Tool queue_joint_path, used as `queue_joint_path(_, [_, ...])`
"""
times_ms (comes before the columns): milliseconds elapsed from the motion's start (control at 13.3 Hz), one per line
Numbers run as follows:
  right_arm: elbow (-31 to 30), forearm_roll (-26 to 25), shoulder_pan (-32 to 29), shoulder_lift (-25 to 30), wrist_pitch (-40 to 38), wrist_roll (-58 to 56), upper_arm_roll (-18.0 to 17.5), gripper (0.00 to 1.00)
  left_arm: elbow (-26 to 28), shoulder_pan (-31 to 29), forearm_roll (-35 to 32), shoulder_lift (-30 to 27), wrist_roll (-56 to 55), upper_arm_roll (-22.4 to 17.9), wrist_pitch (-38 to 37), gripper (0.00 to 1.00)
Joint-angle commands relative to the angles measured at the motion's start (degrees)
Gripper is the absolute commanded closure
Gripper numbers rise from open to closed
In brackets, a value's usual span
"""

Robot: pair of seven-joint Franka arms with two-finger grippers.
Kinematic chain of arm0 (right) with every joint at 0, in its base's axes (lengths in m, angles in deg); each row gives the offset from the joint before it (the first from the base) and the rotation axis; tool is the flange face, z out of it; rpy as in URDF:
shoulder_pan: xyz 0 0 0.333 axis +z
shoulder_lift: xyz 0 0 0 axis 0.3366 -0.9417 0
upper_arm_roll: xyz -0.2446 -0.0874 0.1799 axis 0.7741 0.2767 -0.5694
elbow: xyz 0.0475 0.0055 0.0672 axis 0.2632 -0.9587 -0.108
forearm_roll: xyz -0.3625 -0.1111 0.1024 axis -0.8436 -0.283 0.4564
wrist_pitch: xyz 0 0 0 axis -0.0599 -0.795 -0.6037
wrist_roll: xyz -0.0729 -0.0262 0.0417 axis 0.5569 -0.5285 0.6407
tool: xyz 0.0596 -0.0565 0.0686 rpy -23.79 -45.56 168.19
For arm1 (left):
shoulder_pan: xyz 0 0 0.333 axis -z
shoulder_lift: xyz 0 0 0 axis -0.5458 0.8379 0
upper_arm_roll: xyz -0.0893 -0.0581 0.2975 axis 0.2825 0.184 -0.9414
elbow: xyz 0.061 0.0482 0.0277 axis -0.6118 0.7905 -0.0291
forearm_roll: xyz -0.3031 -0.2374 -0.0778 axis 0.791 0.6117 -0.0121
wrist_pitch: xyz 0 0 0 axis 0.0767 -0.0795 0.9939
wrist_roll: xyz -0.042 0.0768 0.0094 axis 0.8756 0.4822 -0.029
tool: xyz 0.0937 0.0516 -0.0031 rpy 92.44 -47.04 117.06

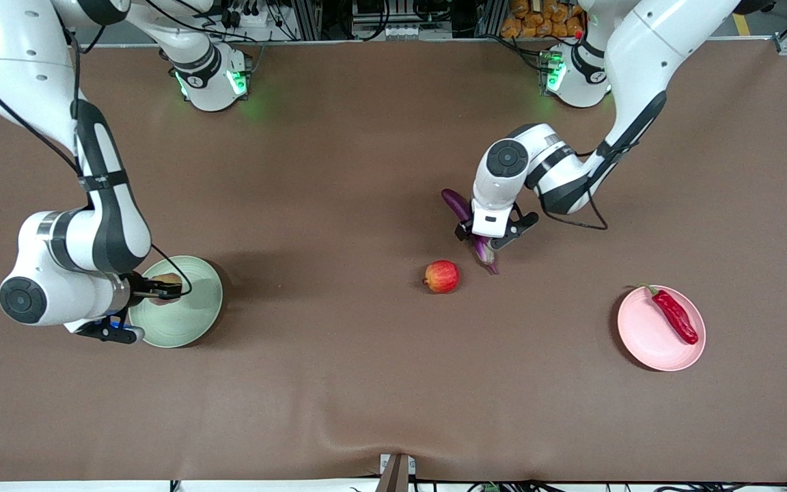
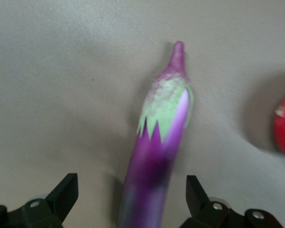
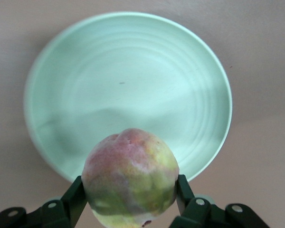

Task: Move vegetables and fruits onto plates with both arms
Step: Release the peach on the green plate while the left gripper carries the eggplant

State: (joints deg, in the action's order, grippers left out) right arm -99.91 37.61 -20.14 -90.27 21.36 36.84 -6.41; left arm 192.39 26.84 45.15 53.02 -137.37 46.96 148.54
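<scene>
**Eggplant lies lengthwise between the spread left fingers**

The left gripper (image 1: 481, 240) straddles the eggplant (image 2: 154, 166) on the table, fingers apart (not gripping), long axis crossing the closing line. The right gripper (image 3: 128, 202), clamped on the yellow-green fruit (image 3: 129, 178), hangs over the green plate (image 3: 128, 71).

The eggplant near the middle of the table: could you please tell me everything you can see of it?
The eggplant is long, slender and glossy purple, with a pale green pointed calyx and a purplish stem tip. It lies on the brown table, its stem end near the red apple but apart from it. The left gripper is down over its body, open, one finger on either side with gaps showing; no contact is visible.
</scene>
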Motion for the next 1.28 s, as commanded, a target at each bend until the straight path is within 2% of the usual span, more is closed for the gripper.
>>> queue_joint_path(0, [-6.9, -0.7, -1.5, 2.3, 5.5, -2.5, -1.4, 1.0, -2.6, -0.5, -6.4, 4.7, -6.1, -0.4, 0.8, 0.14])
queue_joint_path(75, [-6.8, -0.1, -2.1, 1.9, 5.6, -2.5, -1.5, 0.87, -3.6, -0.4, -6.0, 4.8, -6.4, -0.4, 0.8, 0.34])
queue_joint_path(225, [-5.5, 0.6, -2.1, 2.4, 3.6, -2.1, -1.7, 0.0, -5.9, 0.1, -5.8, 5.6, -6.6, -0.3, 0.7, 1.0])
queue_joint_path(375, [0.0, 5.3, -2.2, 2.5, -4.1, -2.1, -1.7, 0.0, -7.8, -0.4, -5.8, 5.4, -6.0, -0.3, 0.6, 1.0])
queue_joint_path(526, [6.4, 6.4, -1.9, 2.2, -12.0, -1.8, -1.6, 0.0, -9.2, -2.2, -5.8, 4.5, -3.7, -0.2, 0.0, 1.0])
queue_joint_path(676, [8.4, 7.0, -1.3, 2.4, -14.9, -1.6, -1.7, 0.0, -11.2, -6.2, -5.2, 3.4, 1.7, 0.9, -2.1, 1.0])
queue_joint_path(751, [8.4, 9.4, -1.0, 2.5, -15.0, -0.6, -2.3, 0.0, -13.4, -8.8, -3.3, 3.5, 6.1, 2.0, -3.7, 1.0])
queue_joint_path(901, [8.5, 16.2, 0.9, 2.5, -15.7, 11.2, -2.8, 0.0, -18.9, -12.0, 2.9, 3.8, 17.8, 2.5, -8.5, 1.0])
queue_joint_path(1126, [9.0, 16.9, 11.9, 2.2, -13.6, 29.5, -2.6, 0.0, -25.7, -18.4, 9.8, 4.8, 34.9, 2.2, -13.2, 1.0])
queue_joint_path(1202, [9.0, 17.3, 14.9, 1.8, -9.4, 35.9, -2.6, 0.0, -26.4, -20.3, 10.0, 5.1, 39.9, 1.9, -13.2, 1.0])
